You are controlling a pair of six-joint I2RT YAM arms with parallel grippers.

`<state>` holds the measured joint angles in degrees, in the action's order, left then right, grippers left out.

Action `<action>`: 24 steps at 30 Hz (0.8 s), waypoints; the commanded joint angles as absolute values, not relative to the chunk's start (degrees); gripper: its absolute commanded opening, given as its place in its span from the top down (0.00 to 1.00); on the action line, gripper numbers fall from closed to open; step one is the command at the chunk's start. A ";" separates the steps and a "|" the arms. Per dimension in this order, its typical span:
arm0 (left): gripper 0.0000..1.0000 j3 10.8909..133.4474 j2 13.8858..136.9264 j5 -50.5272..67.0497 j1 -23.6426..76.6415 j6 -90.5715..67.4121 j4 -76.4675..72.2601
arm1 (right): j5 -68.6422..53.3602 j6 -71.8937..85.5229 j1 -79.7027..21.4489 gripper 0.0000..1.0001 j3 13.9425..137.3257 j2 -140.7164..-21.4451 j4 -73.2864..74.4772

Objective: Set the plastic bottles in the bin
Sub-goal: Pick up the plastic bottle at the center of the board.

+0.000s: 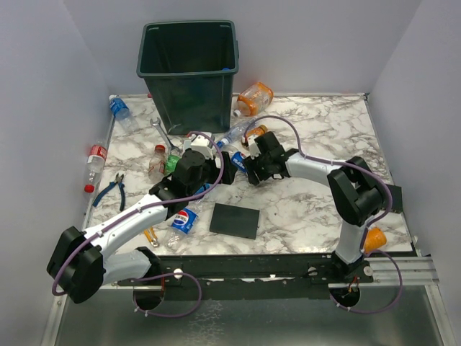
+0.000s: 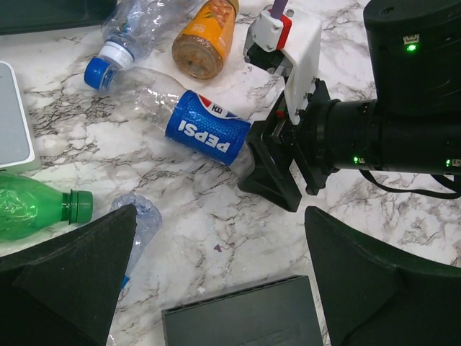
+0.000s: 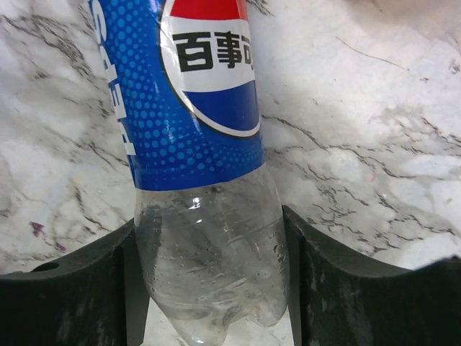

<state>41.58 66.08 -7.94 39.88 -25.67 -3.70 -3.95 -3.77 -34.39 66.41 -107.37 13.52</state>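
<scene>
Pepsi bottle [image 3: 205, 108] flat on surface [image 1: 302, 209], on near side of bin [image 1: 191, 101], off its right front corner. Long axis in line with right gripper [image 3: 212, 238]: base end between fingers, label and neck pointing away. Right gripper closed to base width, both fingers touching; bottle not yet lifted. Left gripper [image 2: 220, 267] spread wide, empty, hovering a bit further out from bin. Right arm has the pick. Bin upright, mouth open; inside dark, contents unreadable.
</scene>
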 commanded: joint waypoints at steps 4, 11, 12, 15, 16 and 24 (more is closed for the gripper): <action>0.01 42.71 64.20 -8.14 40.23 -25.22 -3.27 | -2.80 -3.31 -36.40 0.53 63.97 -104.54 13.90; 0.01 42.22 61.07 -13.89 40.25 -26.09 -3.80 | -2.71 1.28 -37.16 0.59 58.15 -88.70 16.22; 0.01 42.20 60.36 -14.88 40.25 -26.29 -4.08 | -2.89 2.56 -37.18 0.60 56.82 -85.83 16.63; 0.01 42.80 58.23 -17.48 40.25 -26.91 -4.60 | -3.94 5.67 -37.13 0.62 52.86 -75.96 17.18; 0.01 43.14 57.54 -18.24 40.25 -27.23 -4.83 | -4.25 7.28 -37.17 0.62 51.29 -72.32 16.77; 0.01 47.30 55.96 -19.05 39.92 -32.26 -15.20 | -7.58 18.26 -37.13 0.65 34.35 -44.36 0.86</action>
